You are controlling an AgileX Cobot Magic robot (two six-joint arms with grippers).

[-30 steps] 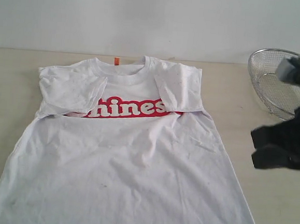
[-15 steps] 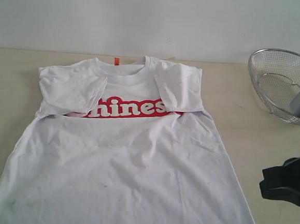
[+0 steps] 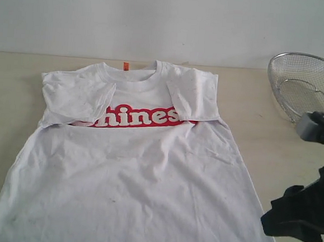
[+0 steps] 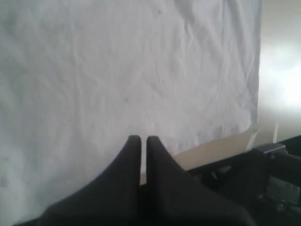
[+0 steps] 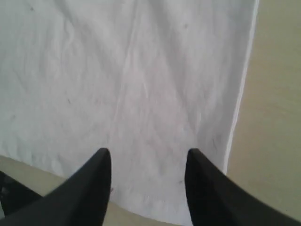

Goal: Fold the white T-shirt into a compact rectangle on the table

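Pale beige table [image 3: 275, 113] under a blank white wall; white T-shirt [image 3: 135, 180] flat across it, front up, sleeves already turned in over the chest. Change: right end effector [image 5: 148, 155] comes down from beside the wire basket [image 3: 292, 69] to hover low over the bottom hem, jaws going from shut to part open, empty. Meanwhile left end effector [image 4: 140, 139] is pinched shut, empty, near the hem's other end. Likely set-up for a hem-to-collar fold.

Likely a robotics lab: pale table [image 3: 263, 123] against a blank white wall [image 3: 159, 20] (black robot arm [image 3: 303, 213] alongside).
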